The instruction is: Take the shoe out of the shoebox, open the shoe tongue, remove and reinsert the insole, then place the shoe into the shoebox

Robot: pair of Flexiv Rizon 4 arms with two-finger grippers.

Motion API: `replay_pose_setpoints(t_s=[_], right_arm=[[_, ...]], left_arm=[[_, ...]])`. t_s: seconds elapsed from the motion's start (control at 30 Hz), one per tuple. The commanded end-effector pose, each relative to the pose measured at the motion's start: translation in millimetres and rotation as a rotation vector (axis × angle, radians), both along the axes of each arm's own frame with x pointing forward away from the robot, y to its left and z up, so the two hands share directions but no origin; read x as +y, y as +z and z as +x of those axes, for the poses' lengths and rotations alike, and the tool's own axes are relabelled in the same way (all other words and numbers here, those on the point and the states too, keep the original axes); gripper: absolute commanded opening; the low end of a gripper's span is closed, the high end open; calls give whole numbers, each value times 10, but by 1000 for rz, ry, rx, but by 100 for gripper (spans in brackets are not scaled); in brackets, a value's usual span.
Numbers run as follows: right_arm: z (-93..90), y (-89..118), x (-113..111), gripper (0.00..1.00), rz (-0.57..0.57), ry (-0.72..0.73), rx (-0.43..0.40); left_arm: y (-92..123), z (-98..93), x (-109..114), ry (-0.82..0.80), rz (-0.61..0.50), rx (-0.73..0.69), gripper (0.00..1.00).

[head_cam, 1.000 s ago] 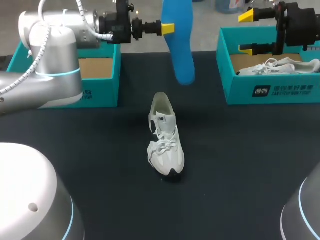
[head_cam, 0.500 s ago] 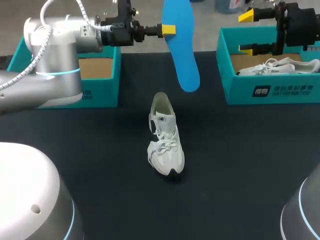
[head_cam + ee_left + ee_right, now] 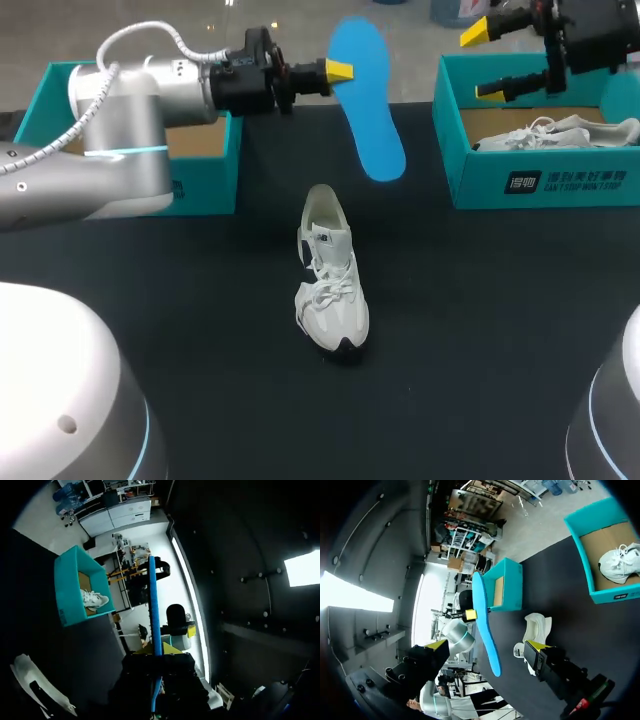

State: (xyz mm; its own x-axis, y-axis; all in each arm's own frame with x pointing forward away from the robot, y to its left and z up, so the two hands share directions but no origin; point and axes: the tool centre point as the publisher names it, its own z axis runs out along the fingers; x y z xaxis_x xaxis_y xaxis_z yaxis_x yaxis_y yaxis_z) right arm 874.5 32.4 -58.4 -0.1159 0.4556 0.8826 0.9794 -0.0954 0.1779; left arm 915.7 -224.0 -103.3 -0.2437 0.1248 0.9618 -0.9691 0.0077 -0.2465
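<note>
One blue insole [image 3: 368,110] is pinched by the left gripper [image 3: 338,70] beyond the shoe [image 3: 330,285]; the right gripper [image 3: 484,62] stands spread over the right shoebox [image 3: 480,175].

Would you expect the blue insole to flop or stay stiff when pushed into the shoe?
Probably light and thin: edge-on in the left wrist view, the blue insole is a sliver. Held by the left gripper at one long edge, it barely droops, so fairly springy.
</note>
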Motion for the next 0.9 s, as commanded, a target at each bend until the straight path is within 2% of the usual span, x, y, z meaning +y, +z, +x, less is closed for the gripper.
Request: replay_pose_setpoints(t_s=[0.03, 0.17, 0.37, 0.63, 0.9], right_arm=[[10, 162, 71, 100, -173, -30, 4], [-4, 242, 137, 100, -274, -46, -9], [-32, 301, 267, 100, -361, -64, -16], [-31, 394, 504, 100, -536, -115, -43], [27, 441, 625, 100, -676, -115, -9]], left_arm=[[-18, 35, -14, -50, 1, 177, 0], [-42, 47, -33, -54, 15, 192, 0], [-55, 57, -57, -58, 16, 190, 0], [-97, 80, -96, -66, 13, 199, 0], [-114, 87, -170, -95, 19, 197, 0]])
